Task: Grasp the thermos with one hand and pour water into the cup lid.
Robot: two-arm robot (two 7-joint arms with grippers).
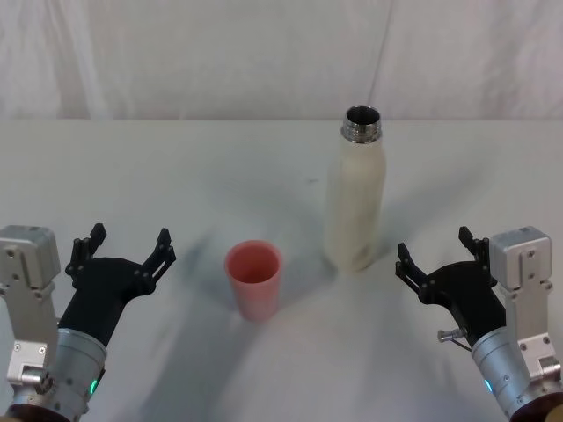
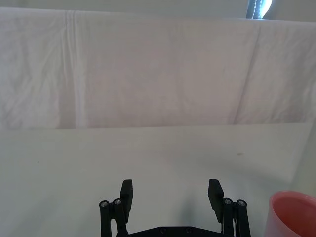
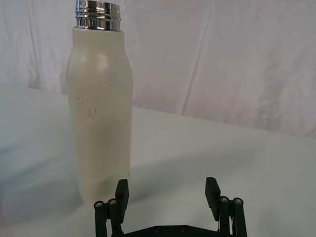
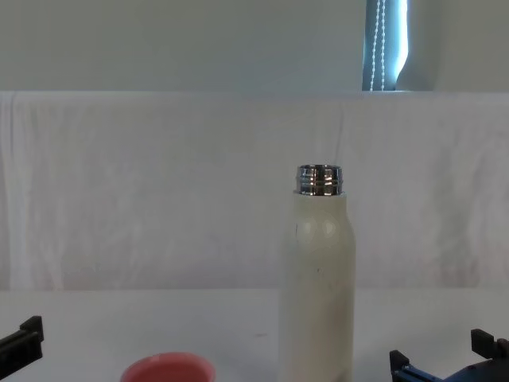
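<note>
Head view, left to right: the left gripper (image 1: 123,243) rests low over the table (image 1: 176,167), near the robot and well left of the cup (image 1: 254,280). Its fingers are spread wide and hold nothing. The wrist points straight forward and level, fingertips aimed at the far edge of the table. In the left wrist view the cup (image 2: 294,213) sits off to one side of the fingers (image 2: 127,193), not between them, so this arm appears parked.

The cup stands upright with its mouth open upward, near the table centre. It is placed apart from the thermos (image 1: 356,198), leaving a gap between the two. This spacing probably gives room to tilt the bottle over the rim.

The thermos stands upright, behind and to the right of the cup. Its steel neck is uncapped, so it is ready for pouring.

The right gripper (image 1: 438,252) rests just right of the thermos base, not touching it. Its fingers are also spread wide and empty. The wrist points level and forward like the left one. In the right wrist view the thermos (image 3: 100,103) stands ahead and to one side of the fingers (image 3: 122,191), not between them. This arm is the nearer one, so it is likely placed for the grasp.
</note>
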